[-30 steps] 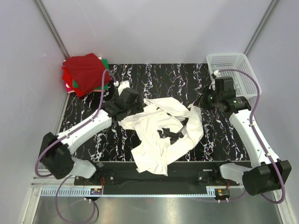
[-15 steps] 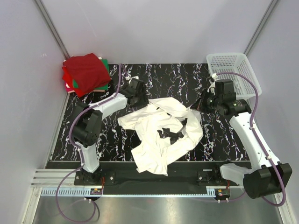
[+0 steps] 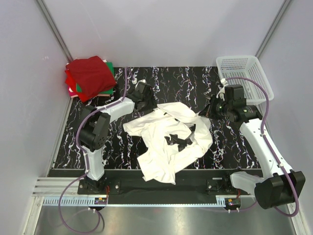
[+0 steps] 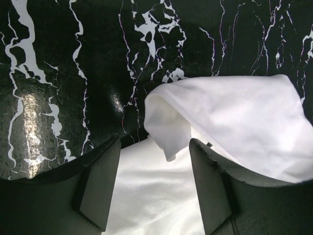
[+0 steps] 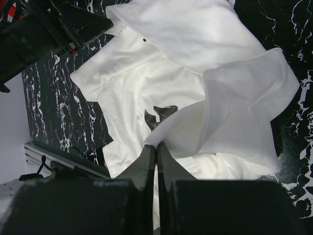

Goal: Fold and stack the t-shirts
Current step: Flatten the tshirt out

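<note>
OK, top view: white t-shirt (image 3: 164,147) lies crumpled on the table (image 3: 171,78), with the folded stack (image 3: 90,77) parked in the far-left corner.

Left wrist: left gripper (image 4: 155,161) has its jaws apart, straddling a t-shirt fold with nothing clamped. I reckon it's lined up for a pinch.

Right wrist: right gripper (image 5: 156,147) is closed on the t-shirt's edge, lifting it, probably to spread the cloth.

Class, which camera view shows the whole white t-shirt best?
The top view: the white t-shirt lies crumpled in full sight. The left wrist view shows only one folded edge; the right wrist view shows most, its near part hidden by the right gripper.
</note>
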Motion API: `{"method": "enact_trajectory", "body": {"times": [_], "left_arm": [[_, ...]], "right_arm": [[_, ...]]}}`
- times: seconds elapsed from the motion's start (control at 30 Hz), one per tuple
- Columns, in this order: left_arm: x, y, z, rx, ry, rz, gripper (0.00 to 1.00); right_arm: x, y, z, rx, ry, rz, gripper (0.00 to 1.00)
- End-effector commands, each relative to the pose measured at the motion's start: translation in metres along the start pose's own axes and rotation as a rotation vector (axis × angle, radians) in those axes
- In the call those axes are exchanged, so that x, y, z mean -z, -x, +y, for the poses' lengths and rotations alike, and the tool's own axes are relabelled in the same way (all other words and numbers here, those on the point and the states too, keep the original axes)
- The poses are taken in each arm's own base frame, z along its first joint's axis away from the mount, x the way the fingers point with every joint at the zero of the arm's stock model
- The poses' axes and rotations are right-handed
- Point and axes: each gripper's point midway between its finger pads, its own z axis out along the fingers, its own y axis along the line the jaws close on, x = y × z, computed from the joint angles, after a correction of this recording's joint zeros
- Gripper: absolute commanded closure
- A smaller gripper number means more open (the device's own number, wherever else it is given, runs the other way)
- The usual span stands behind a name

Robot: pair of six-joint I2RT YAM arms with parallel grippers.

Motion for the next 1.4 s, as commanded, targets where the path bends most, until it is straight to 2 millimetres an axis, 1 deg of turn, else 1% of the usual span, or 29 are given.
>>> {"method": "enact_trajectory", "body": {"times": [0.0, 0.13, 0.33, 0.37, 0.43, 0.47, 0.53, 0.57, 0.63, 0.67, 0.8, 0.87, 0.9, 0.93, 0.97, 1.0, 1.03, 1.07, 1.1, 1.13, 1.17, 1.2, 1.23, 1.3, 1.33, 1.37], "left_arm": [[-0.003, 0.025, -0.020, 0.036, -0.070, -0.059, 0.37], [-0.014, 0.019, -0.018, 0.054, -0.072, -0.033, 0.39], [-0.022, 0.014, -0.018, 0.067, -0.077, -0.025, 0.52], [-0.023, 0.015, -0.018, 0.070, -0.077, -0.029, 0.59], [-0.023, 0.018, -0.019, 0.069, -0.079, -0.035, 0.65], [-0.023, 0.019, -0.019, 0.069, -0.077, -0.037, 0.73], [-0.021, 0.022, -0.020, 0.070, -0.075, -0.045, 0.81], [-0.019, 0.023, -0.021, 0.070, -0.078, -0.048, 0.87], [-0.015, 0.029, -0.023, 0.071, -0.082, -0.062, 0.94], [-0.014, 0.030, -0.023, 0.068, -0.081, -0.065, 0.99], [-0.003, 0.037, -0.023, 0.055, -0.079, -0.082, 1.00], [0.010, 0.044, -0.024, 0.044, -0.081, -0.104, 1.00], [0.025, 0.050, -0.023, 0.042, -0.077, -0.121, 1.00], [0.034, 0.053, -0.022, 0.037, -0.075, -0.132, 1.00], [0.043, 0.052, -0.018, 0.022, -0.061, -0.131, 1.00], [0.053, 0.056, -0.015, 0.017, -0.049, -0.151, 1.00], [0.079, 0.069, -0.019, 0.006, -0.068, -0.199, 1.00], [0.091, 0.067, -0.014, -0.003, -0.051, -0.198, 1.00], [0.120, 0.080, -0.015, -0.002, -0.063, -0.254, 1.00], [0.136, 0.085, -0.014, -0.016, -0.063, -0.279, 1.00], [0.152, 0.083, -0.009, -0.026, -0.050, -0.281, 1.00], [0.185, 0.095, -0.009, -0.023, -0.066, -0.345, 1.00], [0.202, 0.099, -0.006, -0.037, -0.066, -0.372, 1.00], [0.241, 0.105, 0.001, -0.050, -0.053, -0.422, 1.00], [0.277, 0.111, 0.003, -0.058, -0.077, -0.487, 1.00], [0.299, 0.113, 0.006, -0.066, -0.080, -0.508, 1.00]], "right_arm": [[0.003, 0.006, 0.008, 0.035, 0.042, -0.033, 1.00], [0.000, 0.004, 0.005, 0.031, 0.037, -0.024, 1.00], [-0.002, 0.003, 0.004, 0.033, 0.036, -0.019, 1.00], [-0.003, 0.002, 0.003, 0.034, 0.033, -0.017, 1.00], [-0.004, 0.002, 0.002, 0.031, 0.032, -0.014, 1.00], [-0.004, 0.002, 0.002, 0.033, 0.033, -0.013, 1.00], [-0.006, 0.001, 0.001, 0.031, 0.030, -0.010, 1.00], [-0.005, 0.002, 0.001, 0.032, 0.029, -0.012, 1.00], [-0.006, 0.001, 0.001, 0.031, 0.030, -0.010, 1.00], [-0.007, 0.000, 0.001, 0.030, 0.030, -0.007, 1.00], [-0.008, 0.000, 0.000, 0.027, 0.029, -0.004, 1.00], [-0.005, 0.003, 0.003, 0.028, 0.035, -0.011, 1.00], [-0.004, 0.003, 0.005, 0.027, 0.037, -0.008, 1.00], [-0.003, 0.004, 0.006, 0.027, 0.041, -0.009, 1.00], [0.002, 0.009, 0.011, 0.028, 0.048, -0.018, 1.00], [0.005, 0.011, 0.014, 0.027, 0.053, -0.024, 1.00], [0.011, 0.016, 0.020, 0.030, 0.067, -0.040, 1.00], [0.015, 0.018, 0.023, 0.031, 0.068, -0.043, 1.00], [0.020, 0.022, 0.026, 0.034, 0.074, -0.058, 1.00], [0.030, 0.032, 0.034, 0.047, 0.084, -0.090, 1.00], [0.036, 0.034, 0.036, 0.052, 0.079, -0.094, 1.00], [0.043, 0.038, 0.040, 0.060, 0.077, -0.110, 1.00], [0.058, 0.051, 0.048, 0.085, 0.076, -0.160, 1.00], [0.078, 0.057, 0.054, 0.108, 0.071, -0.193, 1.00], [0.094, 0.069, 0.064, 0.136, 0.081, -0.244, 1.00], [0.104, 0.071, 0.067, 0.145, 0.079, -0.260, 1.00]]}}
